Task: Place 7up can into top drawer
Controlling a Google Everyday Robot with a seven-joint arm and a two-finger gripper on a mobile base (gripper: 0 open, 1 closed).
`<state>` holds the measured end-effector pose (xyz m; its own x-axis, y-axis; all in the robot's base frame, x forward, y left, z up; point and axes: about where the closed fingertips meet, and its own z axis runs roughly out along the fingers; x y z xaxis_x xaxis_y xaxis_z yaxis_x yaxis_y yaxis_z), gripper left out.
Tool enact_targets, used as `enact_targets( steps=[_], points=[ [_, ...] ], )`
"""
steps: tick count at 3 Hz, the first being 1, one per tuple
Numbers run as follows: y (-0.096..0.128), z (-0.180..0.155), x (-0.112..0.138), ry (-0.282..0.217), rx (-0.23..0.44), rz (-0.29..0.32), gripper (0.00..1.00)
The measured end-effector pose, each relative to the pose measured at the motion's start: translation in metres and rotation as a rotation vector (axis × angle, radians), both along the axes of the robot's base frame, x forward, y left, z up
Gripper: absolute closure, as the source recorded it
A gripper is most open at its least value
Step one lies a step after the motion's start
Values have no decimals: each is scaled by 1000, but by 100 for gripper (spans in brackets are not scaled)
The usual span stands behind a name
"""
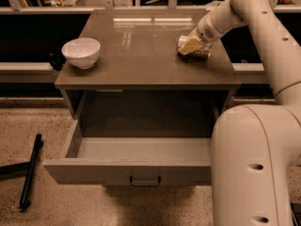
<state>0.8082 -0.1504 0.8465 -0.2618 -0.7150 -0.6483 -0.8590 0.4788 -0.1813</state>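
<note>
7up can (201, 53) on cabinet top (141, 55); top drawer (94, 171) open.
The can sits at the right of the top, largely covered by the gripper (189, 46) lowered onto it; only a silvery part shows. The drawer is pulled out below, pale grey inside, with a small dark handle (145, 180) centred on its flat front panel.
</note>
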Motion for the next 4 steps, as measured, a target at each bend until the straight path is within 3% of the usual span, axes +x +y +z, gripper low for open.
enact_targets(
  steps=[1,2,3,4],
  points=[
    [8,25,-29,-20,-8,50,100],
    [28,47,-96,-44,-10,121,100],
    [30,49,-102,-32,3,119,100],
    [35,59,-129,-18,32,112,100]
  ],
)
